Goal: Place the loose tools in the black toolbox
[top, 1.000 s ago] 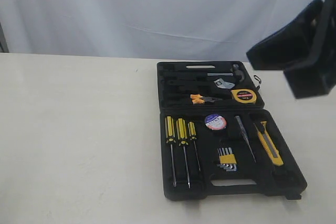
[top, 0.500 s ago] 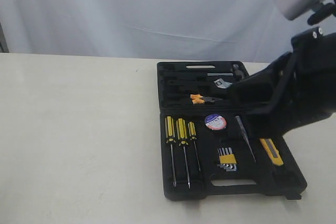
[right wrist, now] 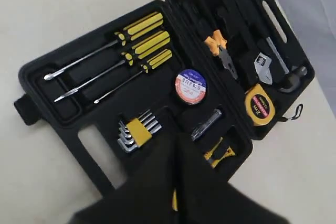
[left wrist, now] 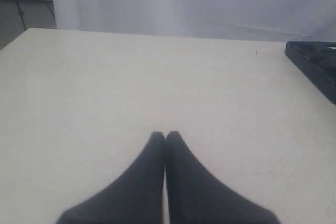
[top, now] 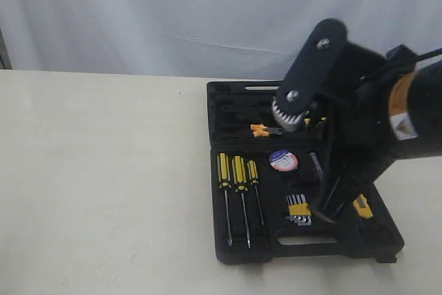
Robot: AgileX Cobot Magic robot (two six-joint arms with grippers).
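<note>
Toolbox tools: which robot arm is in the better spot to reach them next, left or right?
Right, probably. The right pincer hangs over the open black toolbox, by the utility knife. The left pincer sits shut over the table, seeing only a toolbox corner.

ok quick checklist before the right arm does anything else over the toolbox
1. Case open: ok, the black toolbox lies open with both halves flat.
2. Lid-half tools seated: ok, the pliers and tape measure sit in their recesses.
3. Tape seated: ok, the tape roll is in its round recess.
4. Knife seated: cannot tell, the right claw covers most of the utility knife.
5. Right claw empty: ok, its tips are together with nothing seen between them.
6. Left claw out of the way: ok, shut over bare table, apart from the toolbox.
</note>
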